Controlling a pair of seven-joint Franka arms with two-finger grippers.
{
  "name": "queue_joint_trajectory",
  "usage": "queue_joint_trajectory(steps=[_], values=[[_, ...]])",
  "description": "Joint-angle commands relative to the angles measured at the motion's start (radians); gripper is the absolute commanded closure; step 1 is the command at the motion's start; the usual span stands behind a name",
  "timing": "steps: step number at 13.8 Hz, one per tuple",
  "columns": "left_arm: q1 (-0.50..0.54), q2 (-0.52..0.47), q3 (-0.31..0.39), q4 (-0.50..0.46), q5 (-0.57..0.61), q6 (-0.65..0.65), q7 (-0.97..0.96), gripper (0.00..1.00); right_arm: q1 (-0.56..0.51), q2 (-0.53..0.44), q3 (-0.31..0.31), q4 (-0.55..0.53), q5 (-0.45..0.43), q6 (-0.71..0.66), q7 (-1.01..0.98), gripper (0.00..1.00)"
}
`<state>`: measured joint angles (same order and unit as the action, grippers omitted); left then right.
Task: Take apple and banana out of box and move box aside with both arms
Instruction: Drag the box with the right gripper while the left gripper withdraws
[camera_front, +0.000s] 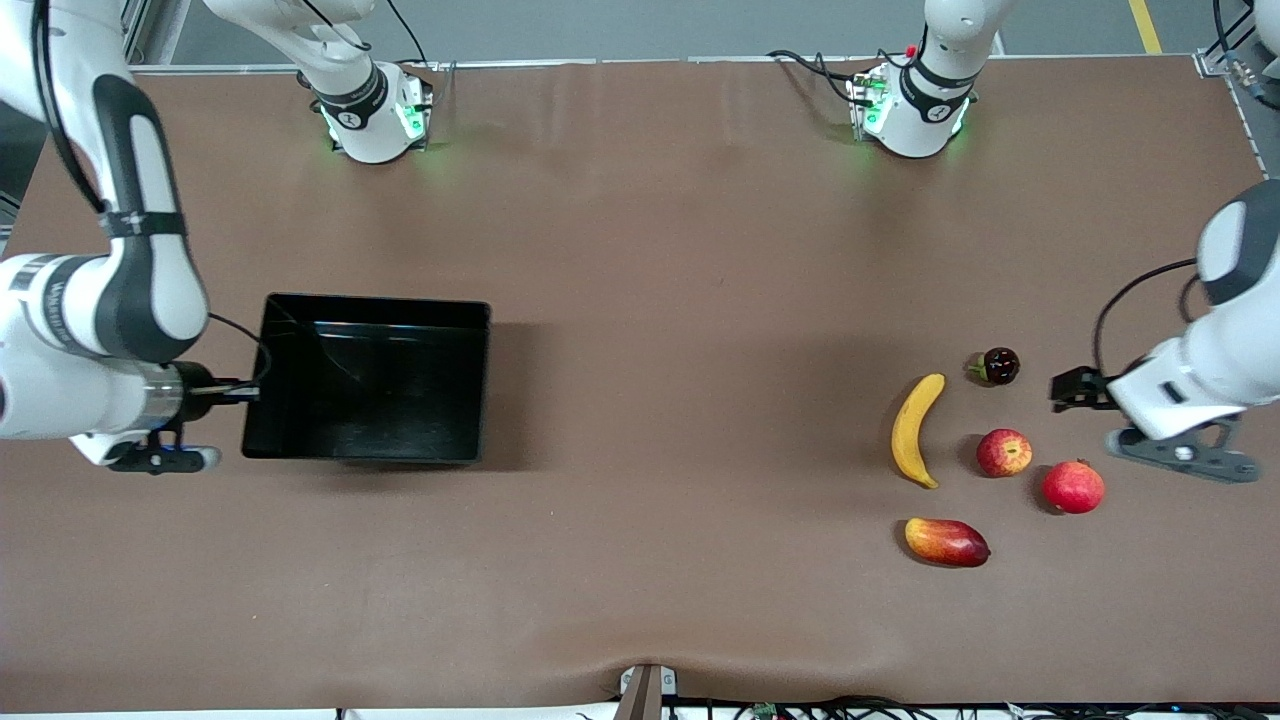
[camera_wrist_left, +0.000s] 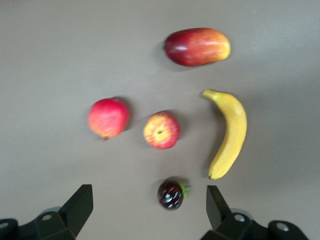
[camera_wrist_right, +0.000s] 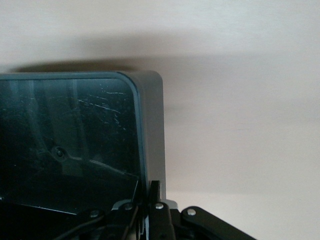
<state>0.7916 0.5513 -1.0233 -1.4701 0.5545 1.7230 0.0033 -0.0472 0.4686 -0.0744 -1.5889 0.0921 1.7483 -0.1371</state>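
Two jobs here, split by ends of the table (camera_front: 660, 300). Biggest first: box (camera_front: 375, 305), empty, held in the air toward the right arm's end, well apart from all the fruit. Pinched on its short wall by the right gripper (camera_front: 245, 392), clamped tight over the rim, wrist high and pointing steeply down, forearm reaching in from the table edge. Guessing a lift-and-carry grip, with only one arm on it for now.

Toward the left arm's end: every fruit out on bare table. Banana (camera_front: 916, 430) curved, closest to the table's middle. Mango (camera_front: 946, 541) nearest the camera. Pinkish fruit (camera_front: 1073, 487) just beside the apple (camera_front: 1003, 452), with the apple sitting between it and the banana. Tiny dark fruit (camera_front: 998, 366) farthest from the camera. Loosely spread, no contact anywhere, so probably just dropped off one by one.

Left gripper (camera_wrist_left: 150, 195) hovering high just beside that cluster, spread wide, holding nothing, wrist tilted down toward the fruit. Looks done with unloading, not yet on the box.
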Motion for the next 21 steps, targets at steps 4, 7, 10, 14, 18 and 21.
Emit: queue_joint_trajectory(steps=[4, 7, 10, 14, 18, 21], values=[[0.003, -0.056, -0.006, 0.145, -0.017, -0.137, 0.001, 0.0, -0.19, 0.039, 0.027, -0.063, -0.009, 0.117, -0.128, 1.0], [0.003, -0.152, -0.004, 0.145, -0.04, -0.21, -0.029, 0.0, -0.216, 0.073, 0.027, -0.069, -0.008, 0.137, -0.125, 1.0], [0.04, -0.255, -0.001, 0.145, -0.167, -0.252, -0.11, 0.0, -0.238, 0.1, 0.027, -0.069, -0.008, 0.149, -0.156, 1.0], [0.093, -0.297, -0.003, 0.145, -0.272, -0.279, -0.115, 0.0, -0.249, 0.114, 0.027, -0.066, -0.008, 0.149, -0.191, 0.94], [0.094, -0.366, 0.002, 0.131, -0.283, -0.281, -0.134, 0.0, -0.23, 0.099, 0.038, -0.007, 0.004, 0.096, -0.219, 0.0], [0.089, -0.381, 0.012, 0.125, -0.298, -0.283, -0.131, 0.0, -0.191, 0.062, 0.091, 0.154, 0.008, -0.107, -0.213, 0.0]])
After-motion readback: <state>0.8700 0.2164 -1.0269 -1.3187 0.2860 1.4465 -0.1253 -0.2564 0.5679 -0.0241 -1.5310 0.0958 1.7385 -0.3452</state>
